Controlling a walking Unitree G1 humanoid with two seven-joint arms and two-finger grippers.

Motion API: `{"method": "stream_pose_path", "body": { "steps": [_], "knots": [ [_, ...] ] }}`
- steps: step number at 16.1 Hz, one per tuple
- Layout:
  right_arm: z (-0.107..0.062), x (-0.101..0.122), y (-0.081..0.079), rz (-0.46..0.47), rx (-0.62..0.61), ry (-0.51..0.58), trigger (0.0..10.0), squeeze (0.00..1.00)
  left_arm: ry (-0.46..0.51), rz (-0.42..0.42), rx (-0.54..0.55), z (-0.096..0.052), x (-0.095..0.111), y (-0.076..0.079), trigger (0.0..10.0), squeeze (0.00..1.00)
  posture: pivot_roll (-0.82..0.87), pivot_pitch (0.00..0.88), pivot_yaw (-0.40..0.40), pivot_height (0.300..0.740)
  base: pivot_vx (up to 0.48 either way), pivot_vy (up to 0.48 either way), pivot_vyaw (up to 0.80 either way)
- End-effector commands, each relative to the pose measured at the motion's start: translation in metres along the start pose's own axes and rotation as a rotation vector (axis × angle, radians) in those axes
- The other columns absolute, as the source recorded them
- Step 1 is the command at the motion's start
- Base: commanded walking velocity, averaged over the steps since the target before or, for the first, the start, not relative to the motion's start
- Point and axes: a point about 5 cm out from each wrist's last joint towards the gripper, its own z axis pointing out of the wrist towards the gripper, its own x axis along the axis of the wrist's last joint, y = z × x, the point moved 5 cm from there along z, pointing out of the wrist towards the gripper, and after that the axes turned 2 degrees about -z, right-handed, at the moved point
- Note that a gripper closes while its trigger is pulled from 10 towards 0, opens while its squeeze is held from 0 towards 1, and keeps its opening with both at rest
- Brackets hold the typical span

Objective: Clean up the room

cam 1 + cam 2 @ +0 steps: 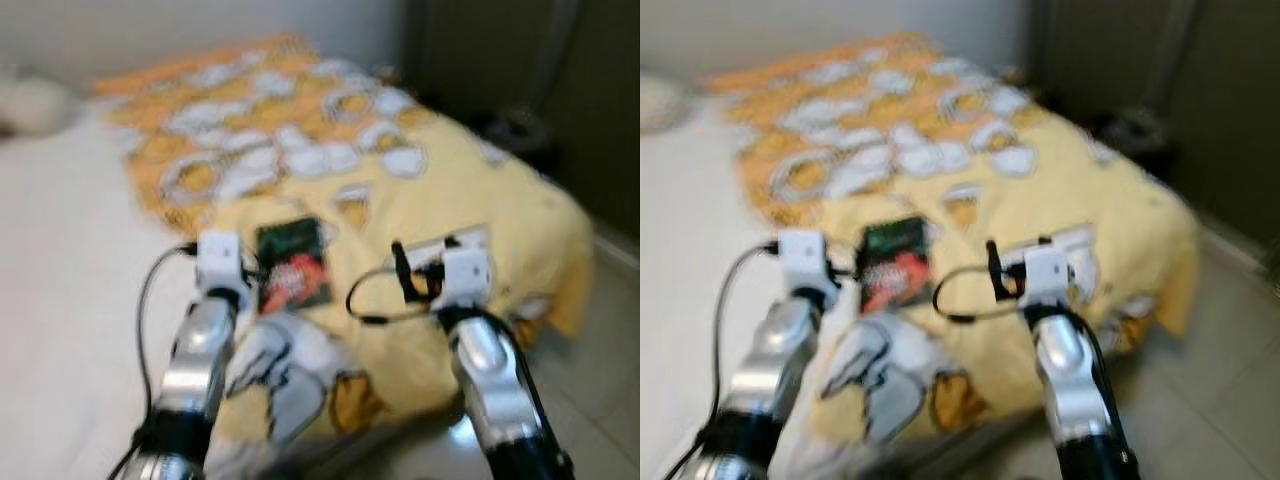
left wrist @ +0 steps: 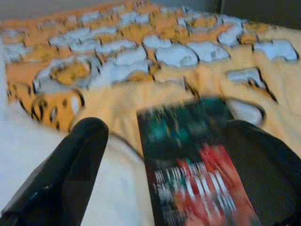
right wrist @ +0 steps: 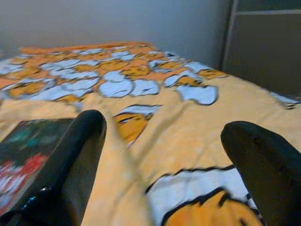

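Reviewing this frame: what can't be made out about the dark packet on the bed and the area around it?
- Flat dark packet with red and green print: its lettering is unreadable from motion blur in both eye views and the left wrist view.
- Left claw: open around the packet; contact unclear through blur.
- Dark objects beside the yellow patterned blanket: too blurred in the eye views to identify.
- Right claw: open over the blanket.

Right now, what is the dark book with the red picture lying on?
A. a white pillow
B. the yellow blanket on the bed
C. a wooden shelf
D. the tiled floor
B. The dark book lies flat on the yellow blanket that covers the bed, just ahead of the left gripper, whose open black fingers sit on either side of it in the left wrist view.
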Motion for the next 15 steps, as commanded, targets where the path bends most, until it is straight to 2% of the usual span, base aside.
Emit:
{"method": "stream_pose_path", "body": {
  "steps": [1, 5, 6, 7, 8, 9, 12, 14, 15],
  "knots": [
    [-0.003, 0.002, 0.007, -0.008, -0.013, 0.001, 10.0, 0.00, -0.036, -0.017, -0.083, 0.011, 0.000, 0.017, 10.0, 0.00, -0.20, 0.000, 0.123, 0.740, 0.000, 0.000, 0.00],
    [-0.012, 0.002, 0.013, -0.026, -0.013, -0.004, 10.0, 0.00, -0.117, -0.133, -0.113, 0.033, -0.003, 0.025, 10.0, 0.00, -0.24, 0.000, 0.128, 0.740, 0.000, 0.000, 0.00],
    [-0.021, 0.002, 0.016, -0.031, -0.020, -0.011, 10.0, 0.00, -0.143, -0.166, -0.045, 0.040, -0.005, 0.012, 10.0, 0.00, -0.27, 0.000, 0.129, 0.740, 0.000, 0.000, 0.00],
    [-0.029, 0.001, 0.017, -0.036, -0.017, -0.022, 10.0, 0.00, -0.137, -0.150, -0.006, 0.043, -0.002, 0.002, 10.0, 0.00, -0.29, 0.000, 0.130, 0.740, 0.000, 0.000, 0.00],
    [-0.029, 0.001, 0.017, -0.036, -0.017, -0.022, 10.0, 0.00, -0.137, -0.150, -0.006, 0.043, -0.002, 0.002, 10.0, 0.00, -0.29, 0.000, 0.130, 0.740, 0.000, 0.000, 0.00],
    [-0.045, -0.002, 0.019, -0.056, -0.001, -0.046, 10.0, 0.00, -0.093, -0.078, 0.090, 0.048, 0.013, -0.027, 10.0, 0.00, -0.31, 0.039, 0.133, 0.740, 0.000, 0.000, 0.00],
    [-0.060, -0.005, 0.022, -0.063, -0.001, -0.074, 10.0, 0.00, -0.088, -0.063, 0.160, 0.044, 0.011, -0.049, 10.0, 0.00, -0.32, 0.076, 0.126, 0.740, 0.000, 0.000, 0.00],
    [-0.068, -0.004, 0.018, -0.044, 0.025, -0.098, 10.0, 0.00, -0.105, -0.107, 0.303, 0.032, -0.001, -0.083, 10.0, 0.00, -0.32, 0.103, 0.118, 0.740, 0.000, 0.000, 0.00],
    [-0.070, -0.004, 0.018, -0.043, 0.025, -0.103, 10.0, 0.00, -0.106, -0.121, 0.311, 0.031, -0.003, -0.085, 10.0, 0.00, -0.32, 0.105, 0.117, 0.740, 0.000, 0.000, 0.00]
  ]
}}
